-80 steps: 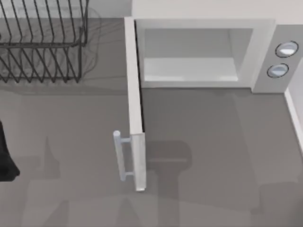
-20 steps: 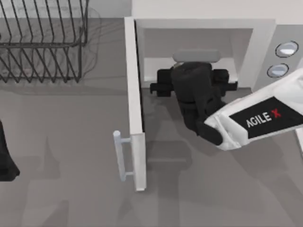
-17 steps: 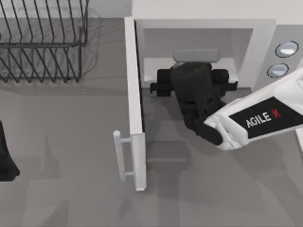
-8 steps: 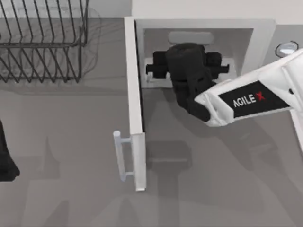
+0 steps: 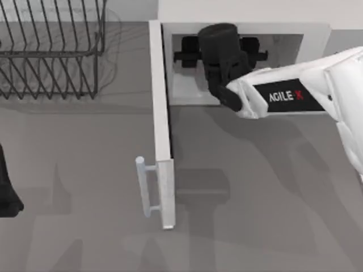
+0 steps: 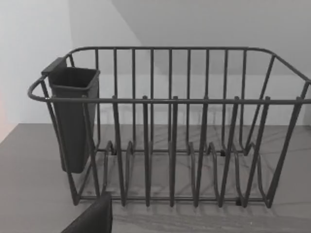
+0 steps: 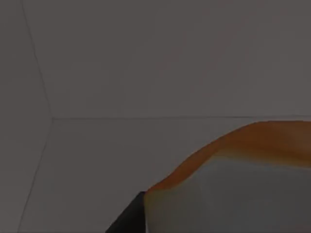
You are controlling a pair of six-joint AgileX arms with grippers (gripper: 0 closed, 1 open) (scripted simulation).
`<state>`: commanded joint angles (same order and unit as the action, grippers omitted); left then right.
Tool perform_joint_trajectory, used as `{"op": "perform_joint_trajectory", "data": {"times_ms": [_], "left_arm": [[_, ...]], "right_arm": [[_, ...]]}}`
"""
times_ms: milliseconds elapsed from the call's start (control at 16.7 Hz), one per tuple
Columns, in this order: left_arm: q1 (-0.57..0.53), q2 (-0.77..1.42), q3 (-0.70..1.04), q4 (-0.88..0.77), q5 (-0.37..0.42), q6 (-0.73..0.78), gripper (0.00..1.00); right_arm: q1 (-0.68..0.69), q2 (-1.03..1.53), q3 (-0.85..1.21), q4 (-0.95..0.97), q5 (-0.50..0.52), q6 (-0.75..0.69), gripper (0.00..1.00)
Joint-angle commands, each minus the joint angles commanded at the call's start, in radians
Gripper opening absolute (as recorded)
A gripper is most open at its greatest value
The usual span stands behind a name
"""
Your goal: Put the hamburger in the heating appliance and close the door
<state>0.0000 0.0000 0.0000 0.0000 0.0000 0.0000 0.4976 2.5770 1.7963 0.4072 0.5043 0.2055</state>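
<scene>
One grey table (image 5: 255, 198); right gripper (image 5: 220, 42) inside microwave (image 5: 315, 42), grip state untellable.

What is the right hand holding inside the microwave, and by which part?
The right hand seems to carry the hamburger, seen close against it; the exact place of the hold cannot be told.

"AGILE X" stands in white letters, with a red X, on a black panel on the white right arm (image 5: 295, 93) in the top view. No other text is readable.
</scene>
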Motion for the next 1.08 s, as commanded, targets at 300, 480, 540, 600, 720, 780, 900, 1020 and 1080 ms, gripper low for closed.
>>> {"op": "perform_joint_trajectory", "data": {"times_ms": [300,480,540,600,720,780,900,1020,1080], "left_arm": [[0.0,0.0,0.0,0.0,0.0,0.0,1.0],[0.0,0.0,0.0,0.0,0.0,0.0,1.0],[0.0,0.0,0.0,0.0,0.0,0.0,1.0],[0.0,0.0,0.0,0.0,0.0,0.0,1.0],[0.0,0.0,0.0,0.0,0.0,0.0,1.0],[0.0,0.0,0.0,0.0,0.0,0.0,1.0],[0.0,0.0,0.0,0.0,0.0,0.0,1.0],[0.0,0.0,0.0,0.0,0.0,0.0,1.0],[0.0,0.0,0.0,0.0,0.0,0.0,1.0]], "right_arm": [[-0.023,0.066,0.085,-0.043,-0.025,-0.013,0.0],[-0.023,0.066,0.085,-0.043,-0.025,-0.013,0.0],[-0.023,0.066,0.085,-0.043,-0.025,-0.013,0.08],[-0.023,0.066,0.085,-0.043,-0.025,-0.013,0.15],[-0.023,0.066,0.085,-0.043,-0.025,-0.013,0.3],[-0.023,0.066,0.085,-0.043,-0.025,-0.013,0.38],[-0.023,0.066,0.085,-0.043,-0.025,-0.013,0.53],[-0.023,0.066,0.085,-0.043,-0.025,-0.013,0.68],[-0.023,0.066,0.085,-0.043,-0.025,-0.013,0.75]]}}
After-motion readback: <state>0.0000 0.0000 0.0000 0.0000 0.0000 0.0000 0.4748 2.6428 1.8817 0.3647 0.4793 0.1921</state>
